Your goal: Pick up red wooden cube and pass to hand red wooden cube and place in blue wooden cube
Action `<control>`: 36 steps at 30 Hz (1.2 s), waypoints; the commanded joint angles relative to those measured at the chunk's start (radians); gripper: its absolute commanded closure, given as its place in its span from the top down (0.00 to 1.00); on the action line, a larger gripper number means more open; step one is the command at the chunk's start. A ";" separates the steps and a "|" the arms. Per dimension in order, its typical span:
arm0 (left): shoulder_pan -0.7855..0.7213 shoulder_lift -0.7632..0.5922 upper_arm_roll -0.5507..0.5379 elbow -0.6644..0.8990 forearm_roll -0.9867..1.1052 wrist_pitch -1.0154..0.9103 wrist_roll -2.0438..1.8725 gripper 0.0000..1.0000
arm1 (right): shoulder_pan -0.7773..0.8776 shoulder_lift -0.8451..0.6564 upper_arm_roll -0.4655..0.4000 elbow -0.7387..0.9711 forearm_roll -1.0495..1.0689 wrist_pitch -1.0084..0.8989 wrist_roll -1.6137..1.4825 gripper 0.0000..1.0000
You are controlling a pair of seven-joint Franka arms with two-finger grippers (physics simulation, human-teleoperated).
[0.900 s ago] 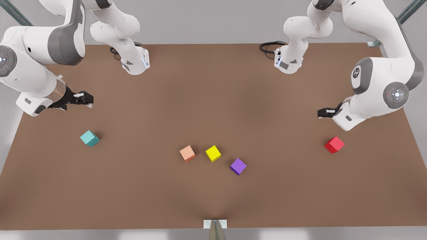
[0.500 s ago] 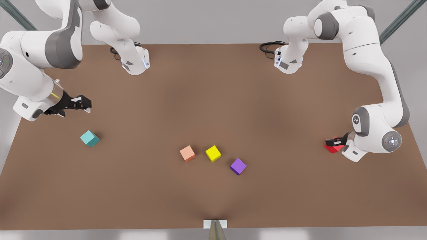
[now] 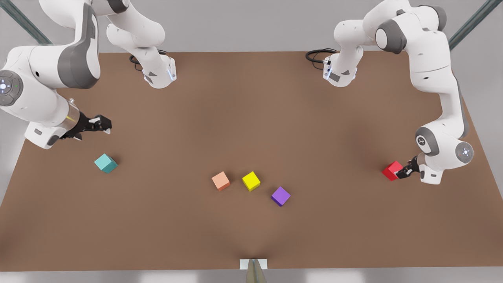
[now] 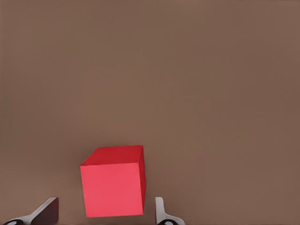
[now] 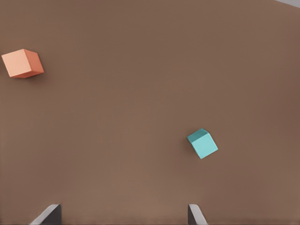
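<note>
Red wooden cube [image 3: 392,170] sits on the tabletop [image 3: 251,118] near the edge at the front view's right, w/ the left gripper [image 3: 404,172] right at it, fingers spread either side in the left wrist view, not yet closed on it. Likely light, rigid, matte so not slippery; best taken on two opposite flat faces, mid-height, jaws square to them since it lies turned. Blue wooden cube [image 3: 105,163] is well apart, near the opposite edge. Right gripper [image 3: 103,125] hovers near it, fingers open, holding nothing, waiting. Salmon cube [image 3: 221,181] lies mid-table.
</note>
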 commanded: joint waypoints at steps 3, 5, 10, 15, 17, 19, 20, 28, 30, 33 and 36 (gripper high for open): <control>0.001 0.021 0.000 -0.011 -0.004 0.080 -0.130 1.00 | 0.001 0.006 0.000 0.000 0.000 -0.021 -0.023 1.00; 0.001 0.032 0.000 -0.018 -0.004 0.080 -0.133 1.00 | 0.010 0.009 0.000 -0.002 0.000 -0.021 -0.022 1.00; 0.001 0.053 -0.001 -0.026 -0.004 0.082 -0.148 1.00 | 0.010 0.030 0.000 0.000 0.000 -0.021 -0.023 1.00; 0.001 0.102 -0.007 -0.025 -0.023 0.106 -0.148 1.00 | 0.010 0.033 0.000 0.000 0.000 -0.023 -0.023 1.00; -0.001 0.118 -0.010 -0.025 -0.023 0.129 -0.148 1.00 | 0.010 0.033 0.000 0.000 0.000 -0.024 -0.023 1.00; 0.001 0.141 -0.017 -0.022 -0.023 0.157 -0.148 1.00 | 0.010 0.035 0.000 0.000 0.000 -0.027 -0.023 1.00; 0.001 0.144 -0.017 -0.022 -0.023 0.158 -0.148 1.00 | 0.010 0.035 0.000 0.000 0.000 -0.027 -0.023 1.00; 0.003 0.116 -0.064 -0.022 -0.123 0.152 -0.154 0.42 | 0.012 0.041 0.002 -0.002 0.000 -0.027 -0.023 1.00; 0.006 0.088 -0.106 -0.018 -0.123 0.146 -0.163 0.42 | 0.012 0.041 0.002 -0.002 0.000 -0.029 -0.023 1.00; -0.002 0.105 -0.240 0.187 -0.126 -0.153 -0.173 0.42 | 0.010 0.053 0.000 0.000 -0.002 -0.027 -0.022 1.00; -0.002 0.179 -0.509 0.475 -0.226 -0.437 -0.248 0.42 | 0.017 0.067 0.000 0.010 -0.005 -0.009 -0.023 1.00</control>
